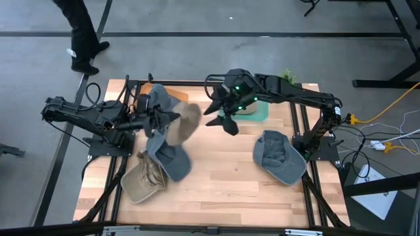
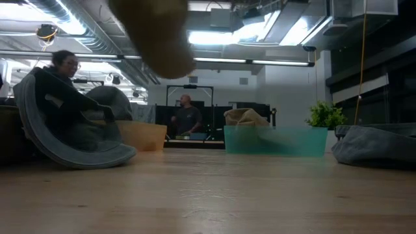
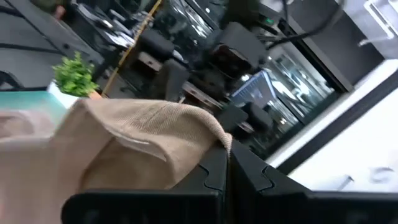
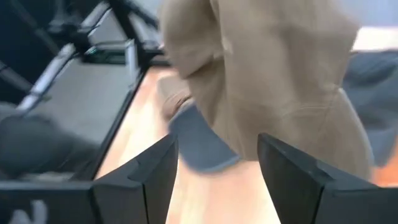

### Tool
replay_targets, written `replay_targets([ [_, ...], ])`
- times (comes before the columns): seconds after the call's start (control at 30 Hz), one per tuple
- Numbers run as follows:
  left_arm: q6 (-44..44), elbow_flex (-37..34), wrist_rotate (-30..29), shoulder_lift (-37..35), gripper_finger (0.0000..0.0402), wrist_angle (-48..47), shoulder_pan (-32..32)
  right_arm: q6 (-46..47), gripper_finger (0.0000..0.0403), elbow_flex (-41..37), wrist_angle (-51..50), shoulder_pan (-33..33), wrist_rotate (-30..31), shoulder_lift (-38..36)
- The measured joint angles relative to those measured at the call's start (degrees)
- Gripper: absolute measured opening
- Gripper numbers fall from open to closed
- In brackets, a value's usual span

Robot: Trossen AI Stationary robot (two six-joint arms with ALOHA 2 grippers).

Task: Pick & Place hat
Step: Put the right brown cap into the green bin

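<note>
My left gripper (image 1: 165, 118) is shut on a tan hat (image 1: 188, 121), which is raised above the table's middle left and shows at the top of the low view (image 2: 156, 32). My right gripper (image 1: 220, 118) is open and hangs just right of that hat. Its fingers (image 4: 149, 174) point at the tan hat (image 4: 273, 81) without touching it. Other hats lie on the table: a grey one (image 1: 172, 158) and a tan one (image 1: 143, 181) at the near left, and a grey one (image 1: 279, 156) at the right. My left gripper pinches the tan hat by an edge of its fabric (image 3: 214, 134) between its two shut fingers (image 3: 245, 171). The fingers come roughly level from the table's left. The hat is lifted clear of the table and bulges out beyond the fingertips.
A teal bin (image 1: 260, 109) stands at the far side behind my right gripper, with something tan in it (image 2: 247, 117). A small plant (image 2: 325, 116) stands beside it. An orange bin (image 2: 140, 136) is at the far left. A person (image 1: 80, 33) walks beyond the far left corner.
</note>
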Motion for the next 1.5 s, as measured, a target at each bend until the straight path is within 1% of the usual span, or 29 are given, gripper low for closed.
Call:
replay_targets([
  [0.1,0.0,0.0,-1.4,0.0,0.0004,0.0,0.0,0.8,0.0218,0.0,4.0,0.6,4.0,0.0],
  [0.2,0.0,0.0,-3.3,0.0,0.0003,0.0,0.0,1.7,0.0218,0.0,6.9,1.0,6.0,0.1],
  [0.3,0.7,0.0,-4.4,0.0,0.0003,0.4,0.0,2.5,0.0218,0.0,8.2,1.2,6.3,0.6],
  [0.5,1.0,0.0,-4.7,0.0,0.0002,0.9,0.0,4.4,0.0218,0.0,11.5,1.8,6.2,4.7],
  [0.57,1.0,0.0,-4.8,0.0,0.0003,0.9,0.0,4.5,0.0218,-0.1,12.7,2.0,7.2,6.0],
  [0.73,1.1,0.0,-4.8,0.0,0.0005,0.9,0.0,4.5,0.0212,-0.1,14.1,3.1,15.6,7.1],
  [0.8,1.4,0.0,-4.8,0.0,0.0003,0.9,0.0,3.1,0.0195,-0.1,14.2,3.4,17.8,7.1],
  [0.87,1.5,0.0,-5.4,0.0,0.0003,0.9,0.0,2.4,0.0166,-0.1,14.0,3.6,18.4,6.8],
  [1.07,2.6,0.0,-5.9,0.0,0.0007,0.8,0.0,2.2,0.0032,-0.1,12.5,3.7,17.6,6.6],
  [1.1,2.6,0.0,-5.8,0.0,0.0006,0.7,0.0,2.1,0.0017,-0.1,11.8,3.7,17.4,6.6],
  [1.13,2.6,0.0,-5.8,0.0,0.0004,0.5,0.0,2.0,0.0012,-0.1,11.2,3.7,17.0,6.6],
  [1.27,2.9,-0.1,-5.6,0.1,0.0005,-1.0,0.0,2.6,0.0017,0.6,6.0,3.7,14.6,6.2],
  [1.4,3.0,-0.1,-5.0,0.0,0.0008,-2.9,0.0,2.0,0.0007,3.4,-1.3,3.7,13.7,5.6],
  [1.5,3.0,-0.1,-3.3,0.0,0.0007,-4.1,0.0,2.0,0.0009,5.3,-5.0,3.6,11.0,4.9],
])
